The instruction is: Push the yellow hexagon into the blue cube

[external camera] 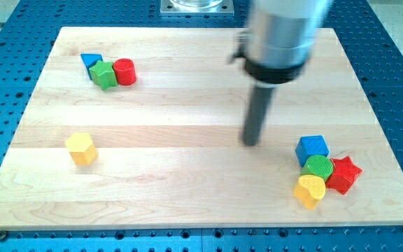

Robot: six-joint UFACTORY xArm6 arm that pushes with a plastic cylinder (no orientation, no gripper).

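The yellow hexagon (81,148) lies alone on the wooden board at the view's left, below the middle. The blue cube (312,148) sits at the view's right, touching a green round block (318,166) below it. My tip (250,143) rests on the board in the middle right, a short way to the left of the blue cube and far to the right of the yellow hexagon. The rod hangs from the grey arm end at the view's top.
A red star (344,173) and a yellow heart-like block (310,190) crowd beside the green round block. At the upper left, a blue triangle (91,61), a green block (104,73) and a red cylinder (124,71) touch one another. The board (187,203) has a blue perforated table around it.
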